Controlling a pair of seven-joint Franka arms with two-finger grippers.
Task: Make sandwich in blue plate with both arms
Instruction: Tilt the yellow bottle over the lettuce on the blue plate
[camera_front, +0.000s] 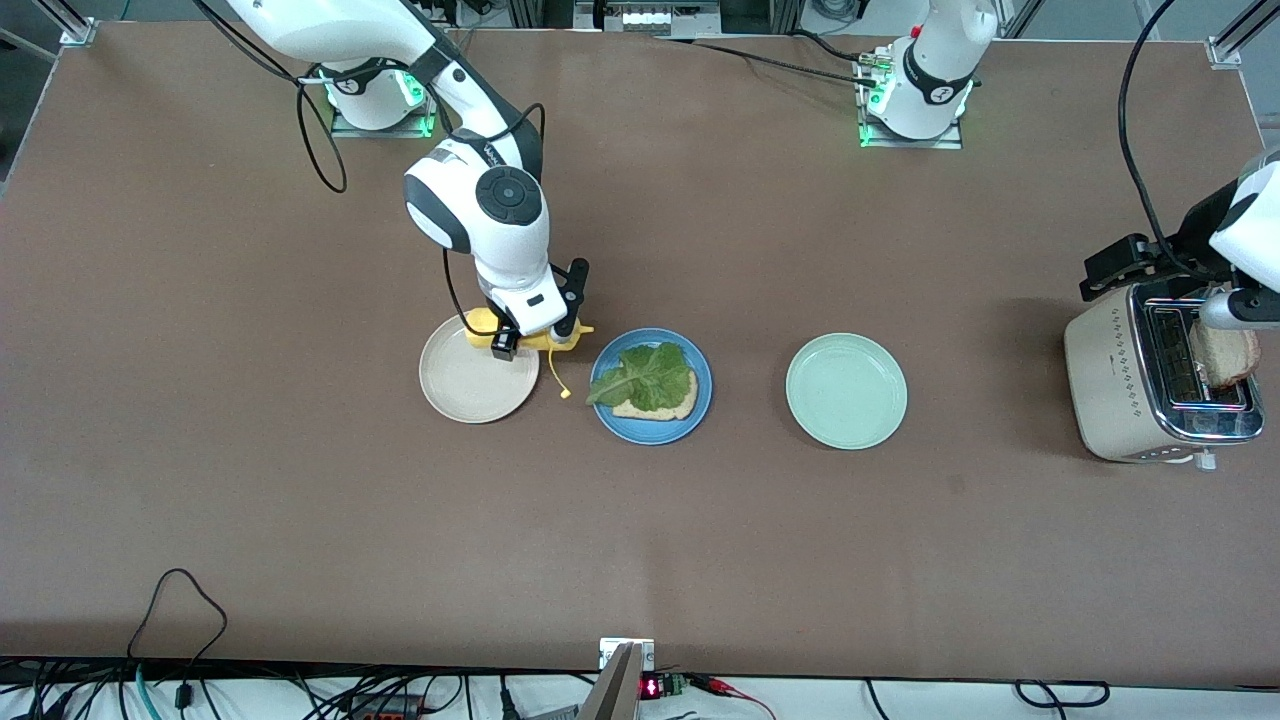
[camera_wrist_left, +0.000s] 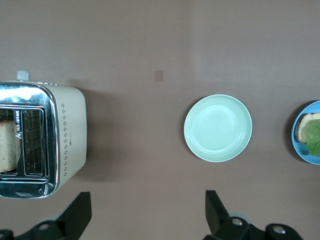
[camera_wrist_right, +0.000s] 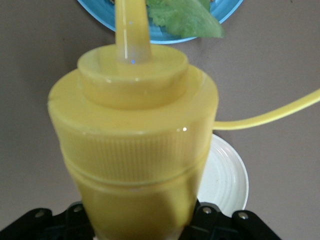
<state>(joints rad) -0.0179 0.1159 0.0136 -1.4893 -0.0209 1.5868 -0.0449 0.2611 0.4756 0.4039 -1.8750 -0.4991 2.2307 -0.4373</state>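
Observation:
The blue plate holds one bread slice with a green lettuce leaf on top. It also shows at the edge of the left wrist view. A second bread slice stands in the toaster. My right gripper is shut on a yellow squeeze bottle. It holds the bottle tilted over the cream-white plate's rim, nozzle toward the blue plate. My left gripper is open and empty, up in the air beside the toaster.
A pale green plate lies bare between the blue plate and the toaster, also in the left wrist view. The bottle's yellow cap strap hangs between the cream-white and blue plates. The toaster stands near the table edge at the left arm's end.

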